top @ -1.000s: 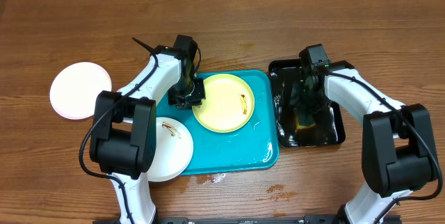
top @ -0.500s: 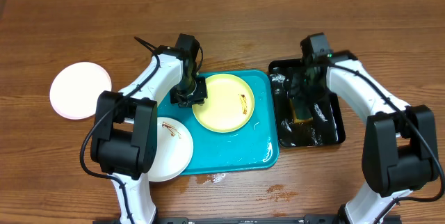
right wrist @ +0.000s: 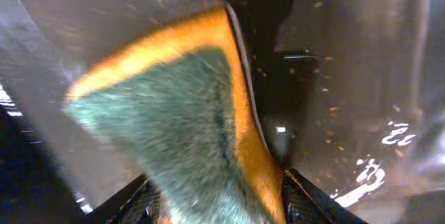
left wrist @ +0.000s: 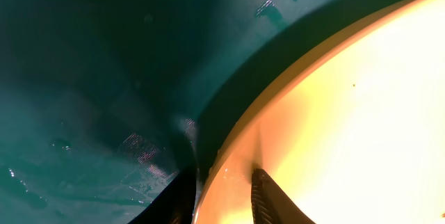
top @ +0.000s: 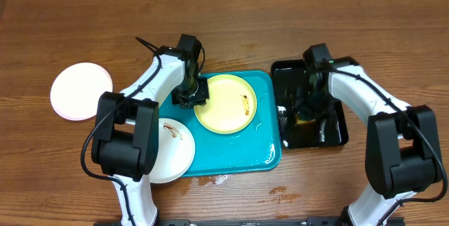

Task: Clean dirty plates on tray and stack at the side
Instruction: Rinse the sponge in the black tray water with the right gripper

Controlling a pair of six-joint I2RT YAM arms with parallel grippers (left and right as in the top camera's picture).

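The turquoise tray [top: 231,152] lies mid-table. On it sits the pale yellow-green plate [top: 228,105] with a brown smear. My left gripper [top: 189,98] is partly open around that plate's left rim; in the left wrist view one finger is under the rim and one on top of the plate [left wrist: 348,113]. A white plate [top: 172,157] with smears overlaps the tray's left edge. Another white plate [top: 81,90] lies on the table far left. My right gripper [top: 309,110] is closing on a green-and-orange sponge [right wrist: 188,113] over the black tray [top: 330,133].
The glossy black tray holds wet residue and stands right of the turquoise tray. Water pools on the turquoise tray's lower right [top: 270,152]. Small spills mark the wood in front of it [top: 284,194].
My right gripper has moved within the black tray, first toward the far side, then back nearer. The left gripper and the plates have not moved.
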